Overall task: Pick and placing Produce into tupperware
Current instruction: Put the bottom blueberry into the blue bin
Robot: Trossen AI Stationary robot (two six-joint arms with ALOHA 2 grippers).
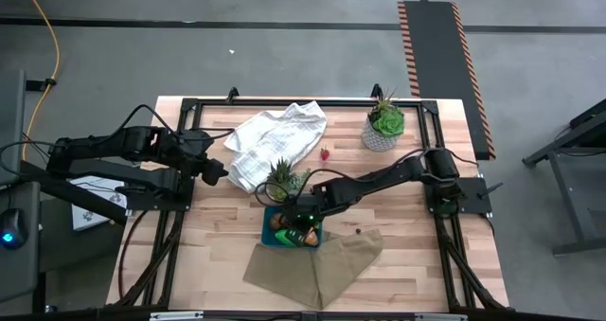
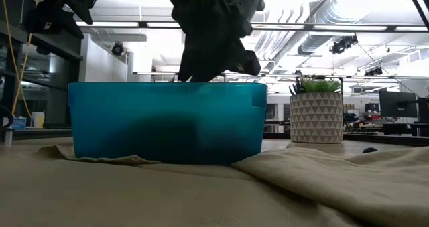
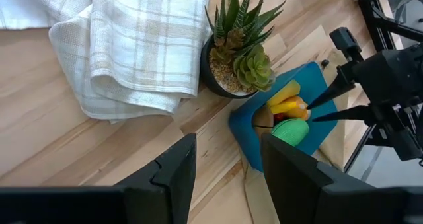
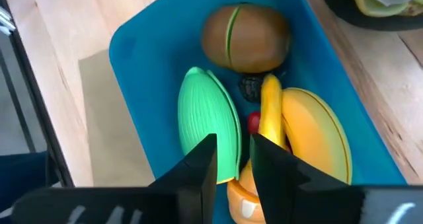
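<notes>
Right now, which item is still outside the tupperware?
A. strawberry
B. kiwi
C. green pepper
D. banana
A: the strawberry lies on bare table by the towel, while the kiwi, banana and green pepper are in the tupperware.

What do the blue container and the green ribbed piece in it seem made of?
The container looks like smooth, slightly glossy plastic: uniform teal, rounded moulded corners, faintly translucent walls in the low view. The green piece looks like matte moulded plastic with even ridges, probably a toy.
</notes>
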